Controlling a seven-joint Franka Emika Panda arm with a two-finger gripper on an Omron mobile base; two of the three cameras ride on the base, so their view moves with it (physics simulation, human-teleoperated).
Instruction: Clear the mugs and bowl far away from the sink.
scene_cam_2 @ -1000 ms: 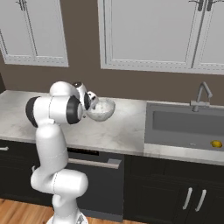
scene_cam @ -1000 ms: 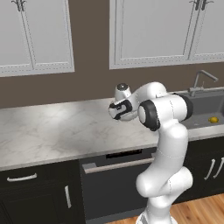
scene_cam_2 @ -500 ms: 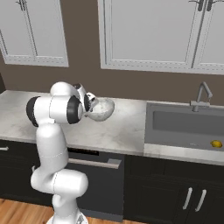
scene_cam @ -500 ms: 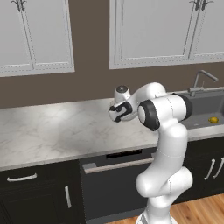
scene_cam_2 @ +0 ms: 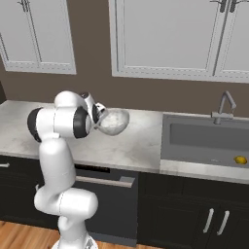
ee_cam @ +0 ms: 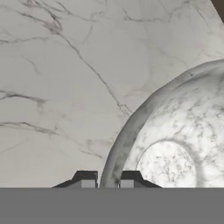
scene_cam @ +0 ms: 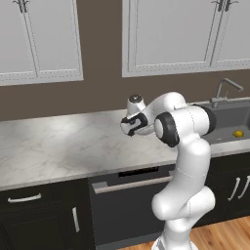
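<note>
One bowl (ee_cam: 175, 144) stood on marble desk (ee_cam: 52, 65), well apart from sink (scene_cam_2: 206, 138). Claw (ee_cam: 107, 181) clamped across bowl rim, one fingertip each side, evidently for lifting clear.

A kitchen is showing here: a marbled counter (scene_cam: 63, 141) is running under white wall cabinets (scene_cam_2: 165, 36), dark base cabinets (scene_cam_2: 214, 214) are standing below, and a sink (scene_cam_2: 206, 138) with faucet (scene_cam_2: 224, 104) is sitting at the counter's right end.

My bowl (ee_cam: 183, 144) looks like polished grey-white marble, same veined stone as the worktop (scene_cam: 58, 146). Sink (scene_cam_2: 206, 138) is matt dark grey, faucet (scene_cam_2: 224, 104) brushed metal, cabinets (scene_cam_2: 170, 36) smooth painted white.
</note>
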